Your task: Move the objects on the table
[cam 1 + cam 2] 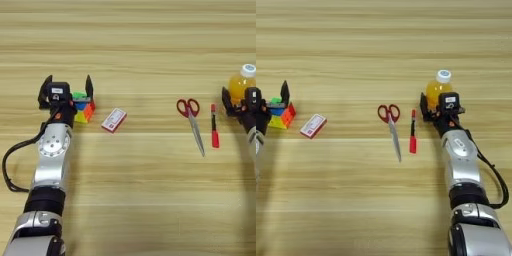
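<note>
Orange drink fills most of the clear bottle (437, 89), white cap on top, standing at right of centre; the right gripper (438, 106) is at it, one black finger (423, 106) against its left side, though I cannot tell whether the fingers clamp it. Light-brown wooden table (130, 45) with plank-like grain fills the view. At left, the left gripper (69, 90) has its fingers spread wide, with the blocky multicoloured puzzle cube (84, 107) just below its right finger. Toward the middle lie a small red-and-white box (114, 120), red-handled scissors (191, 120) with slim metal blades, and a red pen (214, 131).
</note>
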